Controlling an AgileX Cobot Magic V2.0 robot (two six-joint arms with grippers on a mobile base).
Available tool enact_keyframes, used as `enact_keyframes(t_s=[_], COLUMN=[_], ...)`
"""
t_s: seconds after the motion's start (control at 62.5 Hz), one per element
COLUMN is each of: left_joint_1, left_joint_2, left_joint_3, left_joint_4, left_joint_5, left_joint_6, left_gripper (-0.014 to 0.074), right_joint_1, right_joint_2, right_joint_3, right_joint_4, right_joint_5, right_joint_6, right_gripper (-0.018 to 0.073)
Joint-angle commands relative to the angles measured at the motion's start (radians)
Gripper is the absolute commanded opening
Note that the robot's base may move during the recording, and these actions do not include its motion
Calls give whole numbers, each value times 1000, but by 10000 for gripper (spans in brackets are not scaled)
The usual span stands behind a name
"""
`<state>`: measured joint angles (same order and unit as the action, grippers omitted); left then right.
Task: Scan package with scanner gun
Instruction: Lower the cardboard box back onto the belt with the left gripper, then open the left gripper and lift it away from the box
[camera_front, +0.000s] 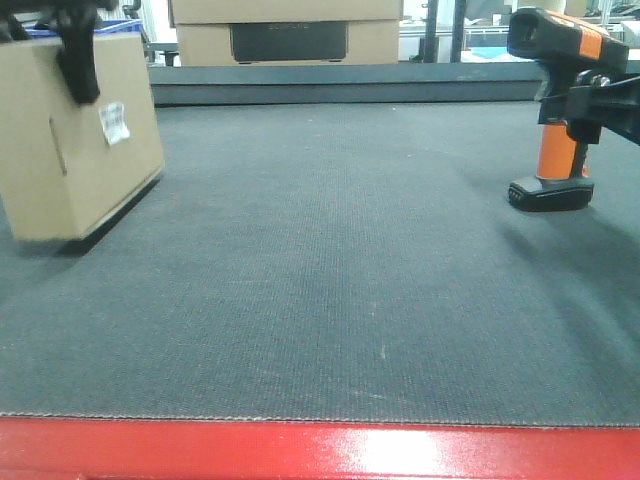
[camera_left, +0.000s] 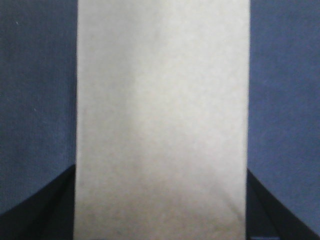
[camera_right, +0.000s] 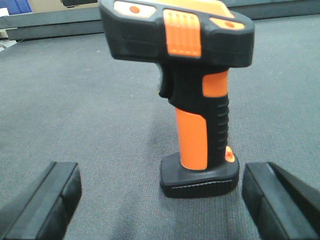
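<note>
The package, a tan cardboard box with a white barcode label, hangs tilted at the far left over the dark mat. My left gripper grips it from above and is shut on it. In the left wrist view the package fills the middle, with the black fingers pressed flush against its sides. The scanner gun stands upright on its black base at the right. My right gripper is open, and the scanner gun stands just ahead of it, its base close to the right finger.
A larger cardboard box with a dark panel sits behind a raised grey ledge at the back. A blue bin shows behind the package. A red edge runs along the front of the mat.
</note>
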<state>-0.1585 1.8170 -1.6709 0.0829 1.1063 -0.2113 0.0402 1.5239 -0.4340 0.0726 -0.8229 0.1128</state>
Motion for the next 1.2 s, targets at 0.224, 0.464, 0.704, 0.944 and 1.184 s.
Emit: enact_keyframes(t_s=[0.224, 0.464, 0.704, 0.944, 1.184], left_joint_1=[3, 3, 1, 1, 1], left_joint_2=[-13, -13, -28, -152, -283], left_joint_3=[24, 24, 17, 13, 45], left_joint_4=[-8, -5, 0, 0, 0], left_joint_5=[-32, -32, -30, -25, -81], left_joint_6=[2, 2, 2, 2, 2], left_gripper=[85, 548, 559, 465, 395], right_joint_1=[1, 1, 1, 1, 1], right_joint_2=[-10, -10, -10, -13, -88], right_joint_3=[7, 7, 7, 7, 7], right_joint_4=[-10, -10, -10, -10, -10], right_joint_5=[-7, -7, -7, -7, 27], right_joint_6=[-2, -2, -2, -2, -2], right_gripper=[561, 561, 561, 561, 561])
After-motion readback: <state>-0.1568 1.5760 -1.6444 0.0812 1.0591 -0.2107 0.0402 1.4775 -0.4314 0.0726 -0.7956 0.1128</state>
